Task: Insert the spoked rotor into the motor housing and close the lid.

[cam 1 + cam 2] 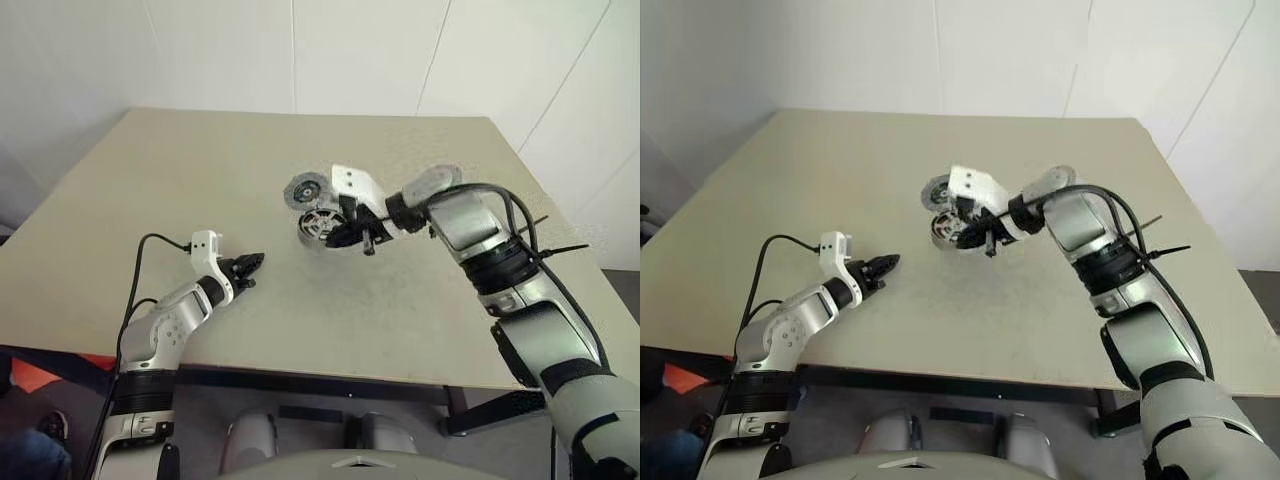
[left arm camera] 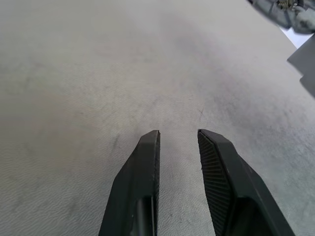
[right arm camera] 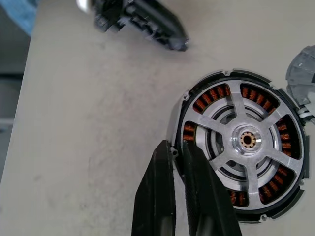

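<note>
R gripper (image 3: 178,147) tips pinching motor housing (image 3: 243,140) rim.

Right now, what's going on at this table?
The robot's right hand, fingers shut, pinches the dark rim of the round motor housing with copper-brown windings. The grey spoked rotor with a small central hub sits inside it. A second grey round part is joined to the housing, held up off the beige table. The left hand hovers open and empty, apart from them.

The grey spoked rotor (image 3: 244,140) sits inside the copper-wound, dark-rimmed motor housing (image 3: 193,104) held above the table.
</note>
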